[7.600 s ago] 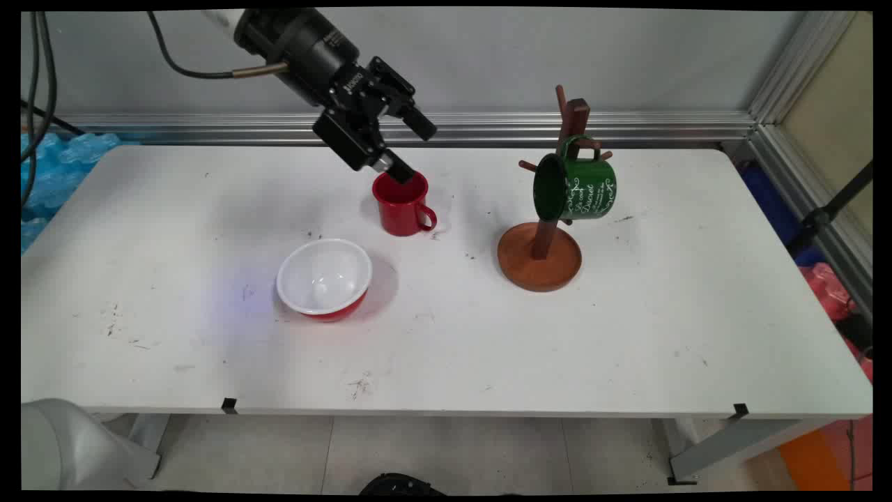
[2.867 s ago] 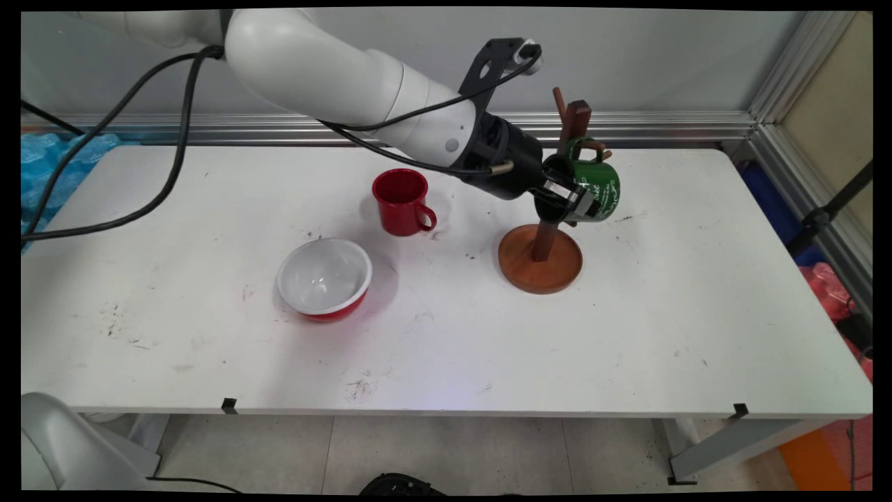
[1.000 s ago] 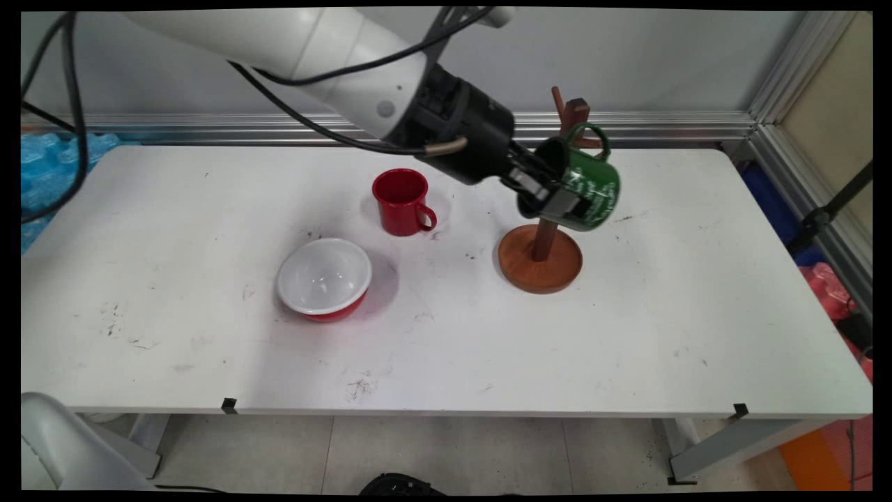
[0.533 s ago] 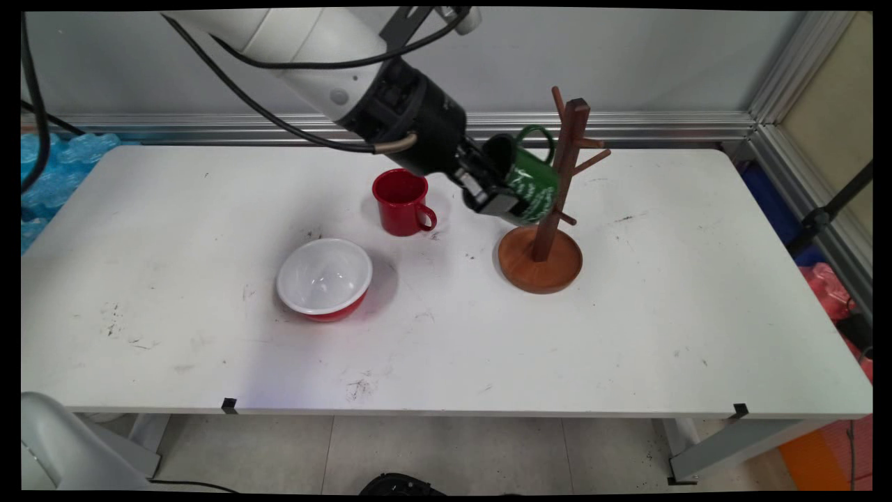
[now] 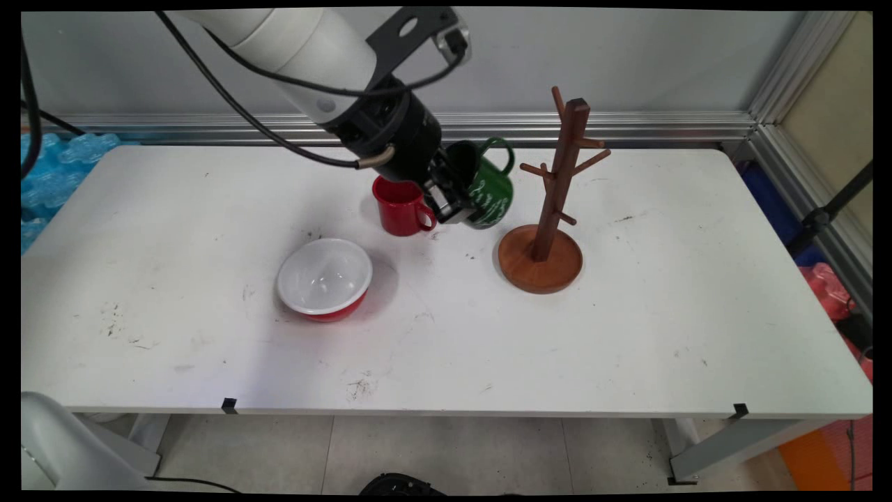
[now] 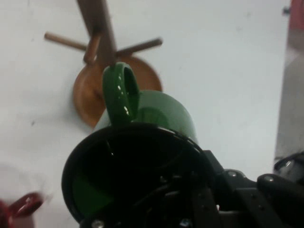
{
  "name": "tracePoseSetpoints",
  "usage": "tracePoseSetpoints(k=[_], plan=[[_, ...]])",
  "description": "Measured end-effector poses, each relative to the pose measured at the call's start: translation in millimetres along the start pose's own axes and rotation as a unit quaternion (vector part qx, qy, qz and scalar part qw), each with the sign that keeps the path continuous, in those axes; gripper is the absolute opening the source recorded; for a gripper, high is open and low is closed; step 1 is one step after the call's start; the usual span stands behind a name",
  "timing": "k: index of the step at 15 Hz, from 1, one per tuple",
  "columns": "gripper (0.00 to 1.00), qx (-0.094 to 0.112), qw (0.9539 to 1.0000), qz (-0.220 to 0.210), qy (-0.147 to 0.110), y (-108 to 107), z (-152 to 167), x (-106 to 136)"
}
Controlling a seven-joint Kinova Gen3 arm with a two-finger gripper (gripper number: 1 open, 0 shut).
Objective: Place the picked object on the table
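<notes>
Gripper (image 5: 451,197) is clamped on the green mug (image 5: 490,195) — one finger inside the rim, one outside, pinching the wall. The mug is held in the air, tilted, mouth toward the arm, handle up and pointing toward the rack (image 5: 550,202). It hangs between the red mug (image 5: 399,207) and the rack, clear of the pegs, not touching either. In the hand view the green mug (image 6: 137,152) fills the middle, its dark mouth facing the camera, handle on top, with the rack (image 6: 102,52) beyond it and a sliver of the red mug (image 6: 21,206) at lower left.

Rack stands upright on its round wooden base, pegs bare. Red mug sits upright on the table (image 5: 627,328), handle toward the near right, just left of the gripper. Bowl (image 5: 324,279) — white inside, red outside — sits near of the red mug, apart from it.

Table is white, scuffed with dark marks. Grey wall behind with a metal rail along it; blue plastic at far left, red and blue stuff past the right edge. Black cables hang off the arm.
</notes>
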Motion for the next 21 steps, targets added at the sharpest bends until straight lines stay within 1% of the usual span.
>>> tracePoseSetpoints(k=[4, 8, 12, 17, 21], plan=[[0.00, 0.030, 0.9984, 0.009, -0.046, 5, 9, -1], [0.00, 0.049, 0.9944, 0.022, -0.091, 10, 26, -4], [0.00, 0.065, 0.9878, 0.038, -0.136, 10, 53, -8], [0.00, 0.074, 0.9770, 0.048, -0.194, 7, 89, -17], [0.00, 0.078, 0.9706, 0.050, -0.222, 4, 110, -19]])
